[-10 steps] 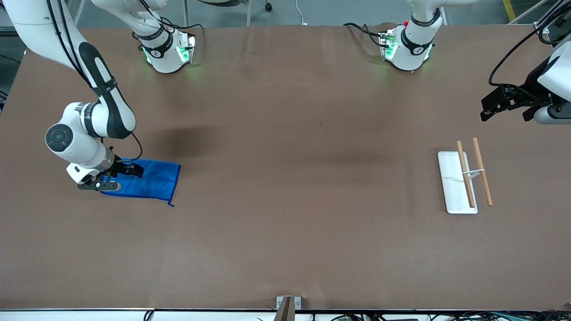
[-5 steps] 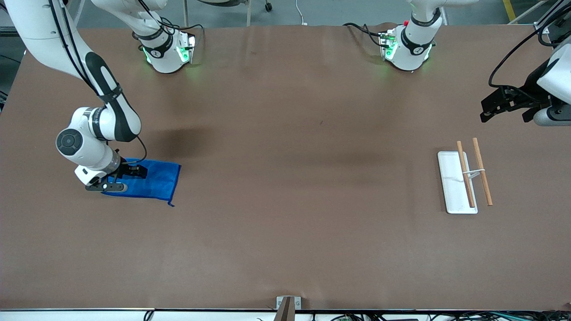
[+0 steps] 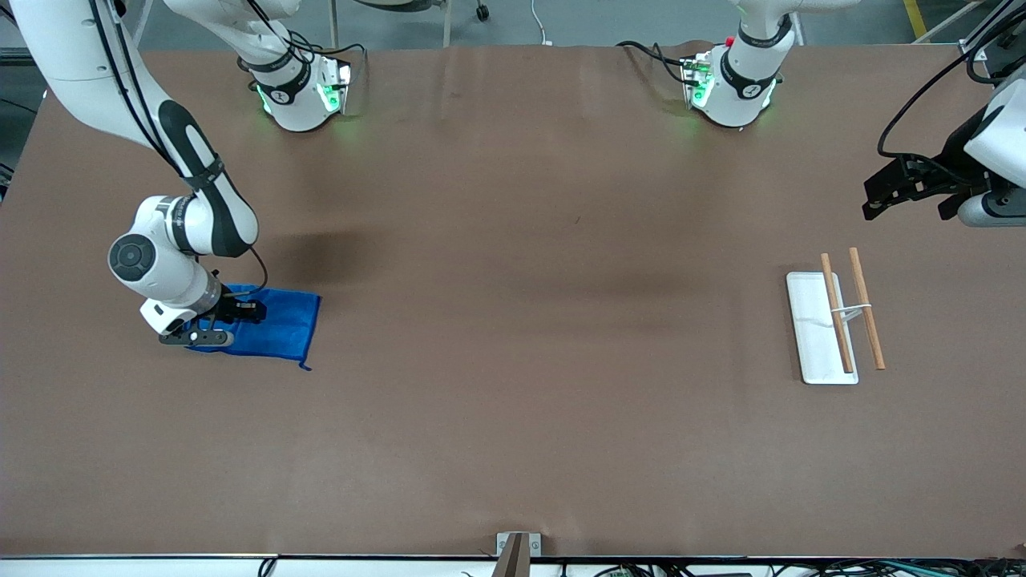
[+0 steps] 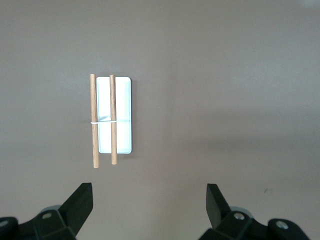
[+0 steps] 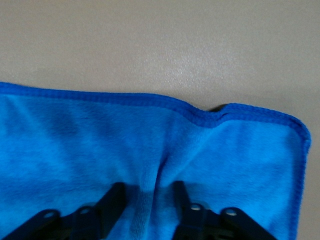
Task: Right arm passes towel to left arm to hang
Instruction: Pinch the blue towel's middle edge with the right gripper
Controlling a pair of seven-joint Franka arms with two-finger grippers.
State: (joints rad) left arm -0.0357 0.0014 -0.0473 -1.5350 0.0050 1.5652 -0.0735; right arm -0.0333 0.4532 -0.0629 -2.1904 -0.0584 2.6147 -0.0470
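Your right gripper (image 3: 228, 320) has come down onto the towel (image 3: 284, 328) over the last second and its fingers (image 5: 116, 200) are now closing on a ridge of cloth between them. The towel's edge has pulled in slightly but it lies on the table (image 3: 513, 401) at the right arm's end, and the grasp is not set yet, so the fingers must finish closing next. Your left gripper (image 4: 149, 205) waits, fingers apart, above the rack (image 3: 834, 324).
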